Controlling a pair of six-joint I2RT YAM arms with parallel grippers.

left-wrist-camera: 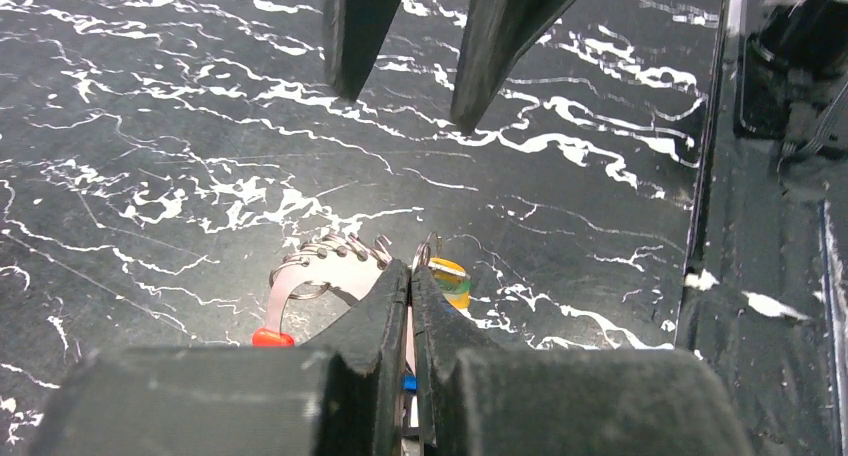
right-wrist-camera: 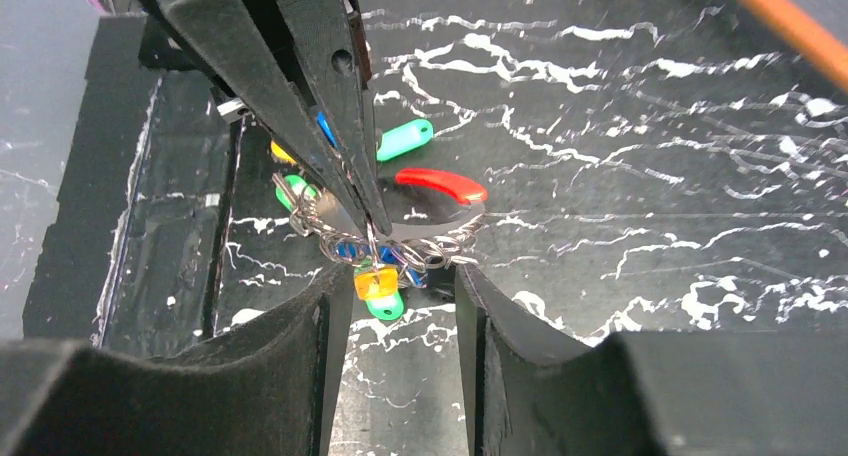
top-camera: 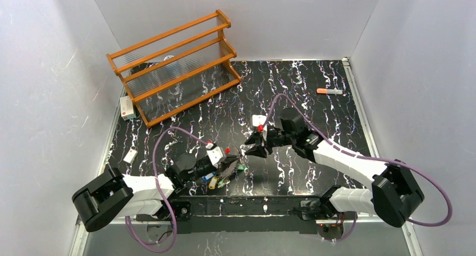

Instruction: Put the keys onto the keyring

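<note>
My left gripper [top-camera: 229,166] is shut on the keyring [right-wrist-camera: 440,184], a thin wire ring with a red arc held well above the table; its shut tips show in the left wrist view [left-wrist-camera: 412,276]. Small rings [left-wrist-camera: 335,248] and keys hang from it: an orange-tagged key [right-wrist-camera: 377,282] over a green one [right-wrist-camera: 386,306], a green key [right-wrist-camera: 405,139], and blue and yellow ones behind the fingers. My right gripper [top-camera: 250,150] is open and empty, its fingertips [right-wrist-camera: 335,301] either side of the hanging orange and green keys, just short of the ring.
A wooden rack [top-camera: 174,65] stands at the back left. An orange-capped marker [top-camera: 329,91] lies at the back right. A small white box [top-camera: 128,107] and a white tag [top-camera: 131,155] lie near the left edge. The black base rail [top-camera: 252,202] runs along the near edge.
</note>
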